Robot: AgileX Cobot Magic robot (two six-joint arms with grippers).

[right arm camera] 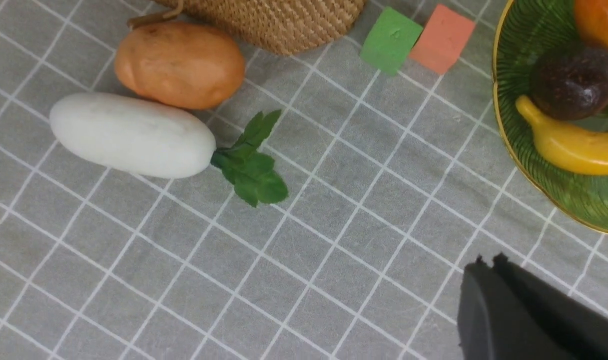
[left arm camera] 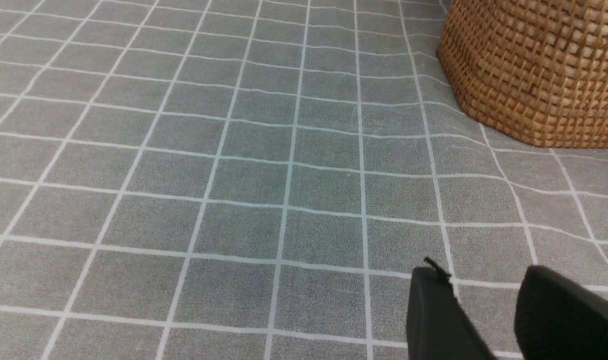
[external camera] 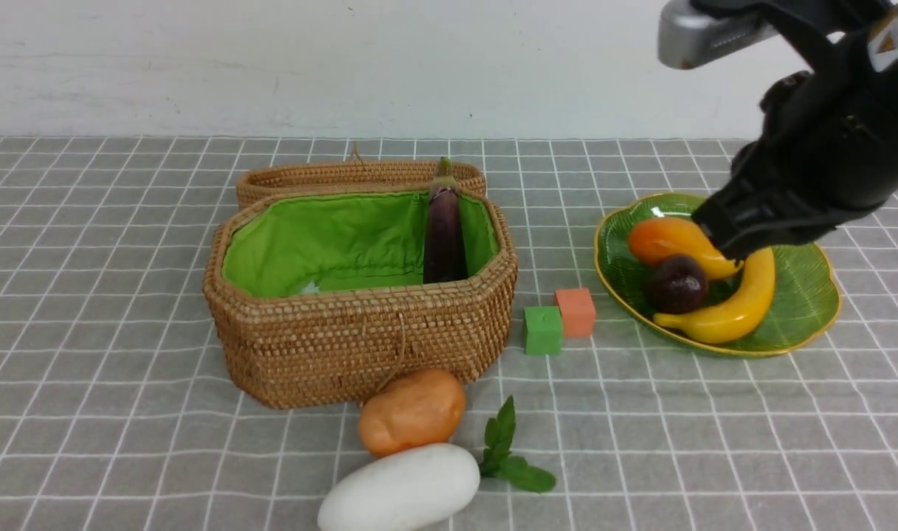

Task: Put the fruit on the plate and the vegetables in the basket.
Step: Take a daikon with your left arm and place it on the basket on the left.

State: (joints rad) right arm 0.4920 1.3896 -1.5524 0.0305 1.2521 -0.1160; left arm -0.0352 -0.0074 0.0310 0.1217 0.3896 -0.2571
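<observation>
The mango [external camera: 670, 240], dark purple fruit [external camera: 677, 284] and banana [external camera: 736, 306] lie on the green plate [external camera: 803, 295]. The eggplant [external camera: 445, 228] stands inside the open wicker basket [external camera: 360, 339]. The potato [external camera: 412, 411], white gourd [external camera: 401, 490] and leaf sprig [external camera: 508, 450] lie on the cloth in front of the basket. The cucumber is not in view. My right gripper [external camera: 718, 236] hangs near the plate, shut and empty [right arm camera: 488, 260]. My left gripper [left arm camera: 483, 280] is open and empty, low over bare cloth beside the basket [left arm camera: 533, 70].
A green cube [external camera: 543, 330] and an orange cube [external camera: 575, 311] sit between basket and plate. The basket's lid [external camera: 360, 175] lies open behind it. A grey checked cloth covers the table; a white wall stands behind.
</observation>
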